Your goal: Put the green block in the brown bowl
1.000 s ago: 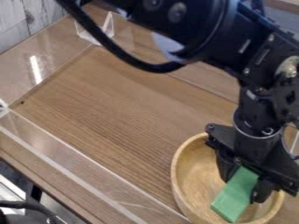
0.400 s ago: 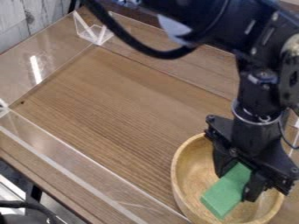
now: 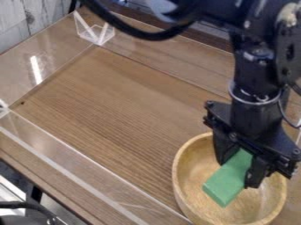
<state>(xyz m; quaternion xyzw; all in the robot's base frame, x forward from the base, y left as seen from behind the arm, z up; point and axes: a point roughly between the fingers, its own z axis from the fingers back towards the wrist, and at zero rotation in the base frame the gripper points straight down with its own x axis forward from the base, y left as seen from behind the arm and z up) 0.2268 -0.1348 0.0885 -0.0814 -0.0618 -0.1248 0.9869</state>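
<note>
The green block [image 3: 231,181] is a light green bar, tilted, with its lower end just over or touching the inside of the brown bowl [image 3: 188,167]. My gripper [image 3: 249,161] points almost straight down over the bowl and is shut on the block's upper end. The bowl sits at the lower right of the wooden table, its right side partly hidden by the gripper.
A wood-grain tabletop [image 3: 118,97] is ringed by a low clear plastic wall [image 3: 53,145] along its left and far sides. My black arm [image 3: 253,53] fills the upper right of the view. A black cable [image 3: 129,31] loops across the top.
The gripper and the green block it holds have lifted slightly and shifted a little within the bowl. The arm above has swung somewhat. The grip stays the same.
</note>
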